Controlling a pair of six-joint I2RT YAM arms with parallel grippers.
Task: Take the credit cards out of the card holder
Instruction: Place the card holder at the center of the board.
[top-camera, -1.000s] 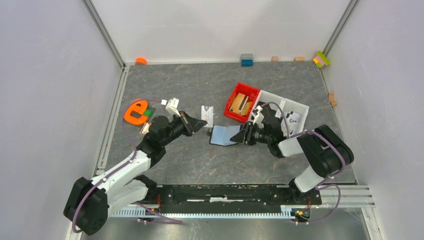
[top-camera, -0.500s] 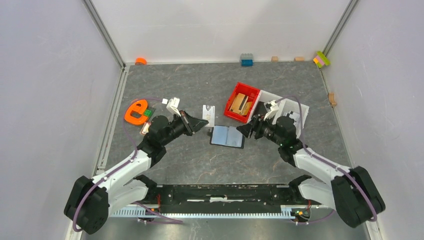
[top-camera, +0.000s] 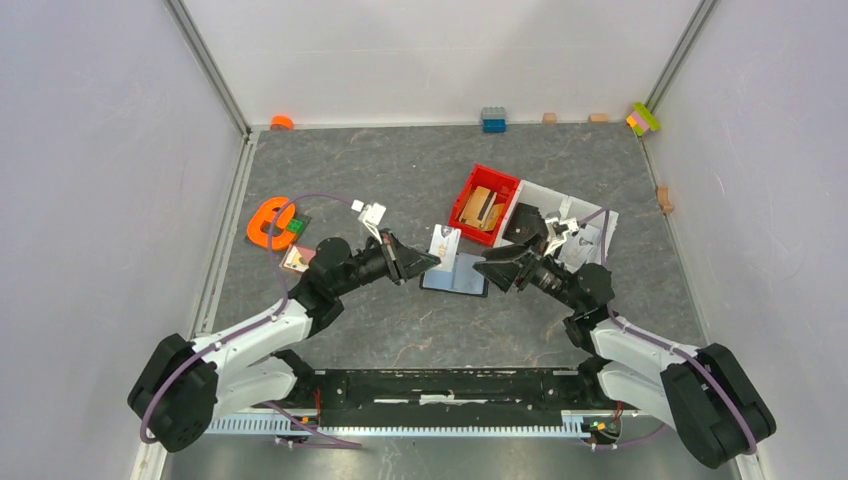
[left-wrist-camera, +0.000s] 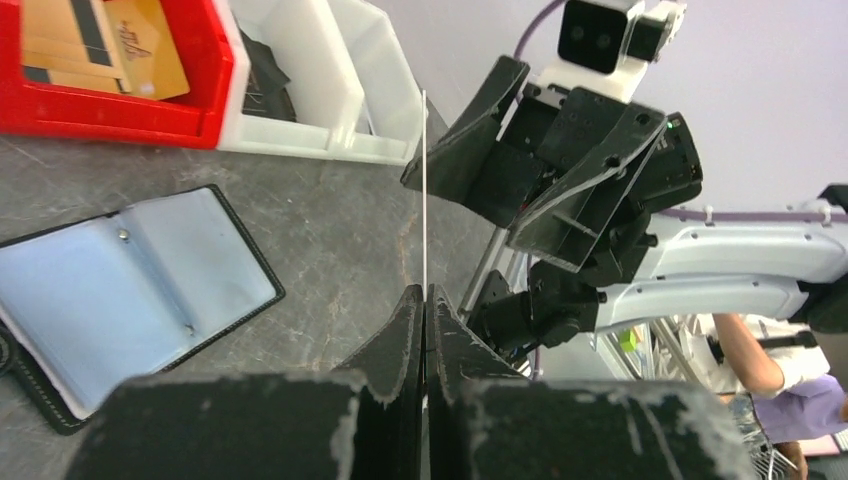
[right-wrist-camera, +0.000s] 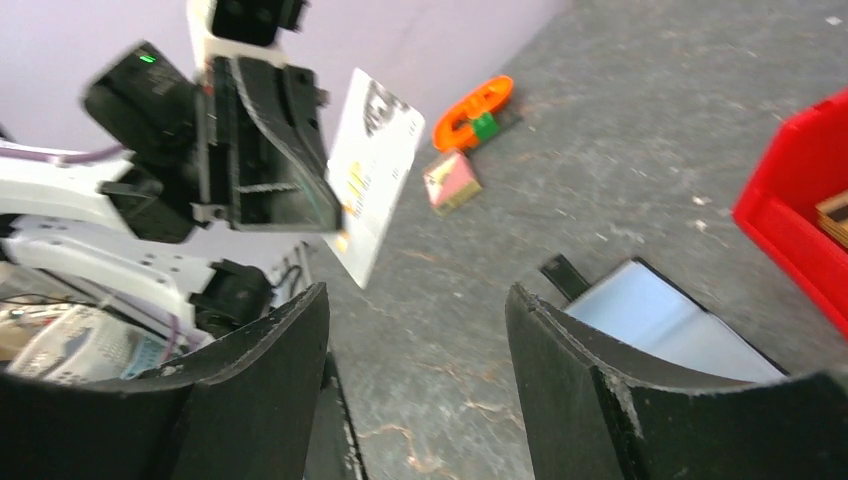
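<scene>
The card holder (top-camera: 455, 273) lies open and flat on the mat, its pale blue inside up (left-wrist-camera: 120, 290) (right-wrist-camera: 680, 325). My left gripper (top-camera: 425, 262) (left-wrist-camera: 426, 295) is shut on a greyish-white credit card (top-camera: 444, 243), held upright above the holder's left edge; it shows edge-on as a thin line (left-wrist-camera: 424, 180) and face-on (right-wrist-camera: 372, 170). My right gripper (top-camera: 492, 268) (right-wrist-camera: 415, 300) is open and empty, raised by the holder's right edge and facing the left gripper. A pinkish credit card (top-camera: 296, 259) (right-wrist-camera: 452, 181) lies on the mat at the left.
A red bin (top-camera: 484, 205) (left-wrist-camera: 215, 80) with tan cards and a white bin (top-camera: 590, 220) (left-wrist-camera: 330, 90) stand behind the holder. An orange piece (top-camera: 270, 222) (right-wrist-camera: 475, 105) lies at the left. Small blocks line the back wall.
My right gripper has let go of the card holder, opened and drawn back to its right edge. My left gripper has carried the white card rightward, over the holder's left side.
</scene>
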